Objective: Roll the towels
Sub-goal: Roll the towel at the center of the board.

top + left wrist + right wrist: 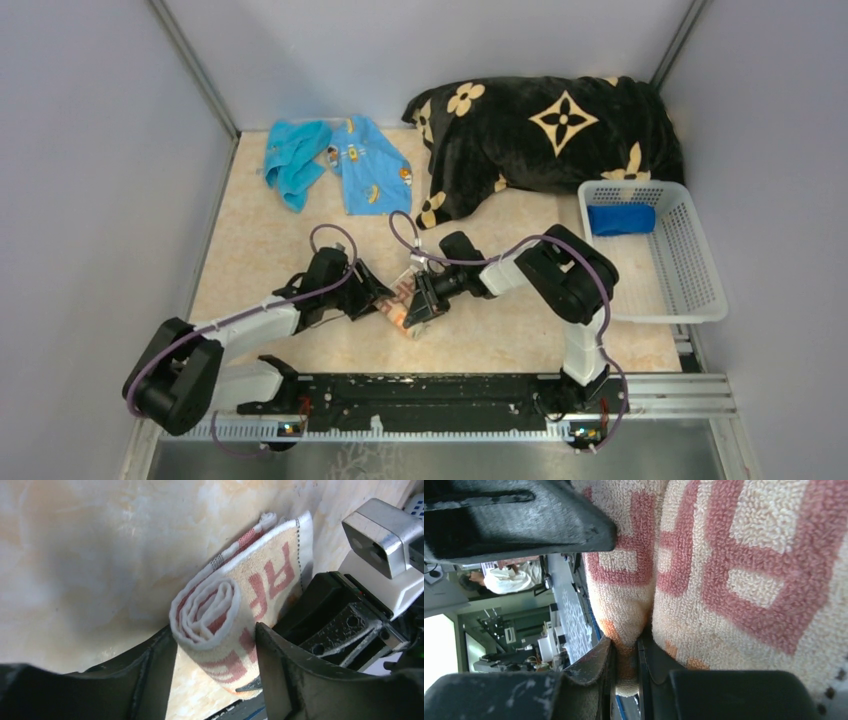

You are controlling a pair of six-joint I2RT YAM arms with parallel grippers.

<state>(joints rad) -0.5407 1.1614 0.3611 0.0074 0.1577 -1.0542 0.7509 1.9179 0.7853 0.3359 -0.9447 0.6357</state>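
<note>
My left hand [214, 632] is still closing on the open spiral end of the striped towel [260, 580], one finger at each side of the roll, so the roll sits right between them and runs away from the wrist camera, with red lettering showing along its outer layer. My right hand [626, 650] is clenched tight on the same towel from the other side, with a fold of the terry nipped between its two fingers and the rest of the cloth bulging out above them. From overhead the two hands meet almost tip to tip near the front middle of the counter [260, 250], and the roll lies on it under and between them. Well beyond, at the far left, the turquoise towel [292, 160] lies crumpled, with the light blue printed towel [368, 165] spread just beside it. The black flowered blanket [550, 130] is heaped at the far right. Near it, the white basket [700, 290] holds the dark blue towel [620, 219], rolled, at its far end.
</note>
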